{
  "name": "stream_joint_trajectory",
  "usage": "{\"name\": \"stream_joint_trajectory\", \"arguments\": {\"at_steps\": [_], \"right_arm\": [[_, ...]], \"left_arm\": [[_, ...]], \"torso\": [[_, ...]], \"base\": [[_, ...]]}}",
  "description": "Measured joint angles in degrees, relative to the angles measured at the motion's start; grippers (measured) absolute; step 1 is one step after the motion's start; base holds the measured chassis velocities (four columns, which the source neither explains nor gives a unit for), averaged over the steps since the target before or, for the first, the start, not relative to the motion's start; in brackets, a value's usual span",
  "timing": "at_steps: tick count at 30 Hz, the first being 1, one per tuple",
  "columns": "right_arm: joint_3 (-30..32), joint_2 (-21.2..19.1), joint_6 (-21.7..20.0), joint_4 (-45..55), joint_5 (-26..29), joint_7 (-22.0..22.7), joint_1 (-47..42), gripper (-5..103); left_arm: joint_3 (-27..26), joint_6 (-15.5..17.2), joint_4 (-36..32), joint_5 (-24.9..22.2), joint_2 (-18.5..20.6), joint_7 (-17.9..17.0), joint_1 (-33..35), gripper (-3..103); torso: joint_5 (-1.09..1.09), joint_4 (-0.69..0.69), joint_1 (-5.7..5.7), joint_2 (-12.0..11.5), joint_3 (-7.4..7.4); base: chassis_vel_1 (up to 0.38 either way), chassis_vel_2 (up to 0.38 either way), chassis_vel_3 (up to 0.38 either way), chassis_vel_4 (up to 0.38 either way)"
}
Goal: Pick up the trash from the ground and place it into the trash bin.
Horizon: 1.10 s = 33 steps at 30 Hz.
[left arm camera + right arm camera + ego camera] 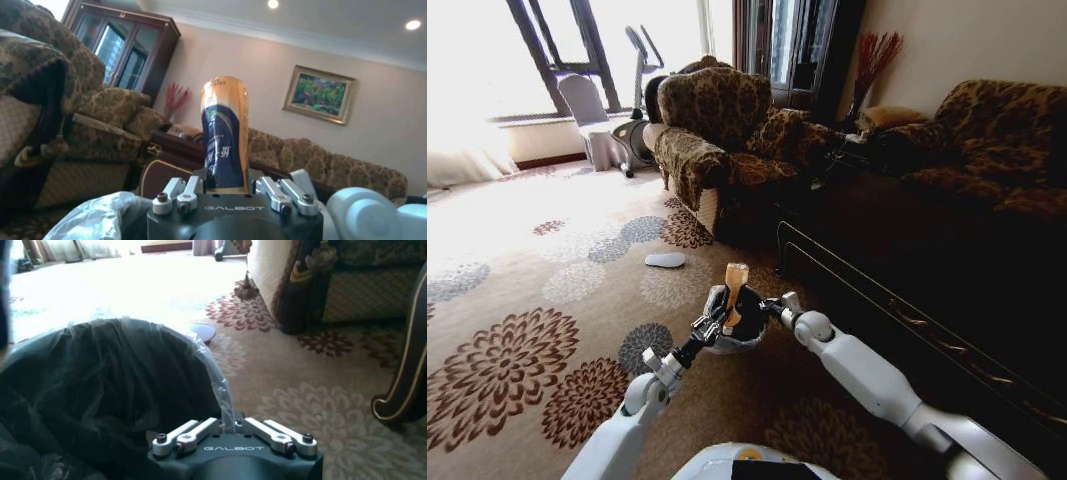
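Note:
A small orange-yellow bottle [735, 283] with a blue label stands upright in my left gripper [724, 318], which is opening at its lower end. In the left wrist view the bottle [225, 135] rises between the fingers of the left gripper [227, 189]. It hangs just above the trash bin [739, 340], a black bucket lined with a translucent bag. My right gripper [772, 306] is at the bin's right rim. In the right wrist view the right gripper [233, 426] is shut on the rim of the trash bin [100, 385].
A pale-blue slipper [665, 260] lies on the floral carpet beyond the bin. A patterned armchair [717, 130] stands behind it, with a dark low table [907, 280] and a sofa [997, 150] on the right. Open carpet stretches to the left.

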Motion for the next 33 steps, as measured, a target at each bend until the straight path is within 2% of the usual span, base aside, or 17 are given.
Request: {"name": "stream_joint_trajectory", "arguments": {"at_steps": [3, 7, 8, 11, 13, 14, 15, 17, 23, 24, 26, 27, 28, 29, 30, 32, 33], "right_arm": [[-0.49, -0.36, -0.47, 2.1, 0.19, -0.15, -0.9, 1], [-0.8, -0.81, -0.75, 3.47, 0.45, -0.16, -1.54, 1], [-0.8, -0.81, -0.75, 3.47, 0.45, -0.16, -1.54, 1], [-0.88, -1.25, -0.81, 3.94, 0.51, -0.21, -1.95, 1], [-0.88, -1.3, -0.81, 3.97, 0.51, -0.19, -1.98, 1], [-0.88, -1.37, -0.8, 4.02, 0.51, -0.04, -2.04, 1], [-0.88, -1.37, -0.8, 4.02, 0.51, -0.04, -2.04, 1], [-0.14, -1.44, -0.64, 4.02, 0.4, 0.0, -2.6, 1], [2.41, -2.21, 1.18, 4.69, 0.3, 0.22, -4.87, 1], [3.87, -2.44, 1.63, 5.52, 0.2, 0.21, -6.09, 1], [7.64, -2.76, 2.15, 7.58, -0.13, 0.03, -9.38, 1], [7.64, -2.76, 2.15, 7.58, -0.13, 0.03, -9.38, 1], [9.1, -2.9, 2.34, 8.25, -0.43, -0.21, -10.68, 1], [12.19, -3.32, 3.09, 9.42, -1.43, -0.65, -13.64, 1], [12.19, -3.32, 3.09, 9.42, -1.43, -0.65, -13.64, 1], [15.97, -3.95, 4.16, 10.56, -2.92, -1.19, -17.55, 1], [17.02, -3.99, 4.41, 10.95, -3.3, -1.3, -18.75, 1]], "left_arm": [[0.59, -1.59, 1.34, 2.59, -0.03, -2.61, -0.8, 50], [0.76, -2.17, 1.91, 3.42, 0.04, -3.04, -0.97, 60], [0.76, -2.17, 1.91, 3.42, 0.04, -3.04, -0.97, 60], [0.71, -2.57, 2.03, 3.12, -0.01, -3.05, -0.96, 77], [0.67, -2.6, 2.01, 2.96, -0.03, -3.04, -0.93, 77], [0.47, -2.61, 1.68, 2.18, -0.13, -3.05, -0.82, 87], [0.47, -2.61, 1.68, 2.18, -0.13, -3.05, -0.82, 87], [-0.34, -2.29, 0.42, 0.19, -0.43, -3.86, -0.41, 97], [-3.27, -2.04, -0.72, -2.24, -0.9, -7.23, 0.71, 100], [-4.16, -2.06, -1.38, -2.22, -1.1, -9.54, 1.29, 100], [-5.76, -1.72, -3.33, -0.89, -2.0, -18.06, 2.41, 100], [-5.76, -1.72, -3.33, -0.89, -2.0, -18.06, 2.41, 100], [-6.68, -1.22, -4.11, 0.0, -2.47, -21.66, 2.84, 100], [-9.06, 0.23, -5.34, 2.6, -3.42, -28.01, 3.78, 100], [-9.06, 0.23, -5.34, 2.6, -3.42, -28.01, 3.78, 100], [-12.14, 1.97, -6.1, 5.69, -4.2, -33.0, 5.33, 100], [-12.92, 2.44, -6.31, 6.48, -4.36, -34.15, 5.85, 100]], "torso": [[-0.01, 0.0, 0.0, 0.0, 0.0], [0.0, 0.0, 0.0, 0.0, 0.0], [0.0, 0.0, 0.0, 0.0, 0.0], [-0.01, 0.0, 0.0, 0.0, 0.0], [-0.01, 0.0, 0.0, 0.0, 0.0], [-0.01, 0.01, 0.0, 0.0, 0.0], [-0.01, 0.01, 0.0, 0.0, 0.0], [-0.01, 0.01, 0.0, 0.0, 0.0], [0.0, 0.01, 0.0, 0.0, 0.0], [-0.01, 0.01, 0.0, 0.0, 0.0], [0.0, 0.01, 0.0, 0.0, -0.01], [0.0, 0.01, 0.0, 0.0, -0.01], [0.0, 0.01, 0.0, 0.0, -0.01], [0.01, 0.0, 0.0, 0.0, -0.01], [0.01, 0.0, 0.0, 0.0, -0.01], [-0.01, -0.02, 0.0, 0.0, -0.01], [-0.01, 0.0, 0.0, 0.0, -0.01]], "base": [[0.0, 0.0, 0.0, 0.0], [0.0, 0.0, 0.0, 0.0], [0.0, 0.0, 0.0, 0.0], [0.0, 0.0, 0.0, 0.0], [0.0, 0.0, 0.0, 0.0], [0.0, 0.0, 0.0, 0.0], [0.0, 0.0, 0.0, 0.0], [0.0, 0.0, 0.0, 0.0], [0.0, 0.0, 0.0, 0.0], [0.0, 0.0, 0.0, 0.0], [0.0, 0.0, 0.0, 0.0], [0.0, 0.0, 0.0, 0.0], [0.0, 0.0, 0.0, 0.0], [0.0, 0.0, 0.0, 0.0], [0.0, 0.0, 0.0, 0.0], [0.0, 0.0, 0.0, 0.0], [0.0, 0.0, 0.0, 0.0]]}}
